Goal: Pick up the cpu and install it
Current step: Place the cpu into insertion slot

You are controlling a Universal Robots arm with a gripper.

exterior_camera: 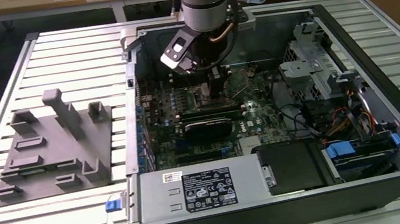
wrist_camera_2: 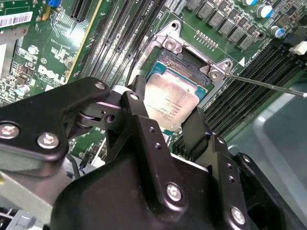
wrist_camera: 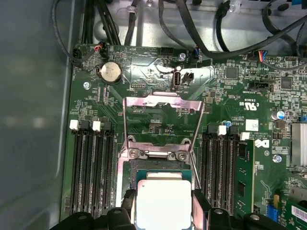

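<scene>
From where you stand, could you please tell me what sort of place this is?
Probably a robotics lab bench for computer assembly: an open black desktop computer case lies on a slatted metal table, a grey plastic tray with posts beside it, and a black pincer grips a silvery square chip.

And there was the cpu [wrist_camera_2: 173, 106], near the centre of the frame in the second wrist view: a small flat square chip, silvery top plate with faint print, blue-green rim around it. It sat face up and level over the open socket [wrist_camera_2: 192, 62], the gripper [wrist_camera_2: 165, 103] pinching two opposite edges. In the first wrist view the plate glared almost white.
</scene>
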